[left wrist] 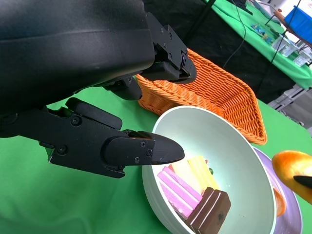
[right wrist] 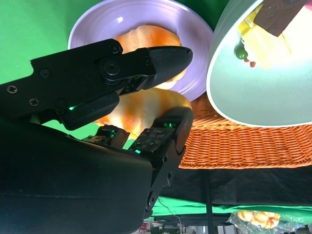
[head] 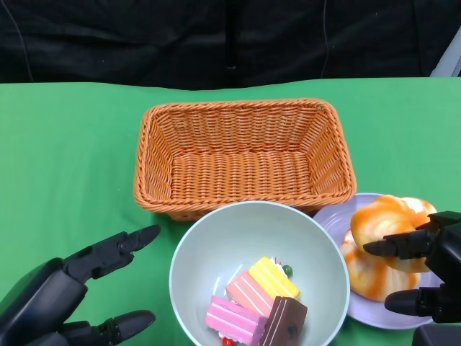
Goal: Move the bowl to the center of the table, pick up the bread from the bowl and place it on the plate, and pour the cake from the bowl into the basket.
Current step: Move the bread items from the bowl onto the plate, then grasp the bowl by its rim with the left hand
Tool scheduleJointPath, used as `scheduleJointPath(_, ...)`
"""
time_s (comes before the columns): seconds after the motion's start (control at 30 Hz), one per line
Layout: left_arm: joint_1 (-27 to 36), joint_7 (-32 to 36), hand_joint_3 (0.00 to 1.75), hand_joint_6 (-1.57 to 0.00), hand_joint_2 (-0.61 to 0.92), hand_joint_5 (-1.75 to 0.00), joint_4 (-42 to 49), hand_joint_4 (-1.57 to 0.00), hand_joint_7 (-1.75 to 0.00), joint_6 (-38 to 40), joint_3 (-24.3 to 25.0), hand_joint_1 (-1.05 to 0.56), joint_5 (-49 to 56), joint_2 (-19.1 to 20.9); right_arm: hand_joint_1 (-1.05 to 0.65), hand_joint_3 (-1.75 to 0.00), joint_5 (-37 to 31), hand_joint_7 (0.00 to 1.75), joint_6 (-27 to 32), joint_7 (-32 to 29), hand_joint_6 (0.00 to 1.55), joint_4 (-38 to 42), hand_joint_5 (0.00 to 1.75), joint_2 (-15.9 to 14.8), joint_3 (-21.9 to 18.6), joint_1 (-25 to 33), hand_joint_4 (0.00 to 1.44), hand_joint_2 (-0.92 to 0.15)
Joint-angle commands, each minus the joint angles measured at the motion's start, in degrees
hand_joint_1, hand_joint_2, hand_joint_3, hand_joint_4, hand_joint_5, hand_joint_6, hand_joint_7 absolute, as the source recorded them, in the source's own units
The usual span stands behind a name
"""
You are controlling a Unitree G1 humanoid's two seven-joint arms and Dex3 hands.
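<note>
The left hand is spread and holds nothing, beside the bowl (head: 209, 249) of cake (head: 256, 303), the right (head: 425, 277) holds one bread over another (head: 385, 216) on the plate (head: 335, 220).

place: lab/demo booth | cues: green cloth table (head: 65, 144); black backdrop curtain (head: 144, 36); neighbouring green tables (left wrist: 253, 29)

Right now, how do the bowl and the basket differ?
The bowl is round, smooth and pale green; the basket is rectangular, woven and orange. The bowl holds cake slices in pink, yellow and brown, while the basket holds nothing. The bowl sits nearer the robot, the basket behind it. Both stand upright on the green table, and neither robot hand touches them.
</note>
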Motion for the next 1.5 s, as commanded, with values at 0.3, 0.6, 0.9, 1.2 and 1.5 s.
scheduleJointPath(0.3, 0.3, -0.46, 0.33, -0.38, 0.92, -0.56, -0.67, -0.26, -0.02, -1.12, 0.06, -0.53, 0.43, -0.41, -0.65, -0.15, 0.16, 0.0, -1.22, -0.91, 0.43, -0.96, 0.43, -0.87, -1.02, 0.89, 1.06, -0.92)
scheduleJointPath(0.6, 0.54, -0.38, 0.32, -0.38, 0.92, -0.55, -0.75, -0.27, -0.02, -1.27, -0.04, -0.52, 0.32, -0.8, -0.65, -0.13, 1.12, 0.02, -2.13, -0.19, 0.43, -1.73, 0.91, -1.3, -1.69, 1.23, 1.16, -0.92)
scheduleJointPath(0.9, 0.59, -0.51, 0.33, -0.38, 0.92, -0.54, -1.03, -0.27, -0.01, -1.22, 0.12, -0.54, 0.63, -0.76, -0.68, -0.19, -0.22, 0.1, 0.24, 2.49, 0.8, -3.25, 0.51, -1.56, -1.33, 0.74, 0.5, -0.92)
scheduleJointPath(1.2, 0.74, -0.4, 0.33, -0.38, 0.92, -0.53, -1.06, -0.28, -0.01, -1.5, 0.13, -0.54, 0.75, -0.8, -0.68, -0.21, -0.19, 0.01, 0.58, 2.33, 0.67, -3.89, 0.44, -1.22, -1.25, 1.26, 0.41, -0.92)
scheduleJointPath(1.5, 0.73, -0.3, 0.33, -0.38, 0.92, -0.53, -0.83, -0.28, -0.01, -2.09, 0.26, -0.53, 0.51, -0.94, -0.65, -0.15, 1.16, 0.0, -0.54, -0.3, 0.59, -3.94, 0.45, -0.24, -1.67, 1.95, 0.44, -0.92)
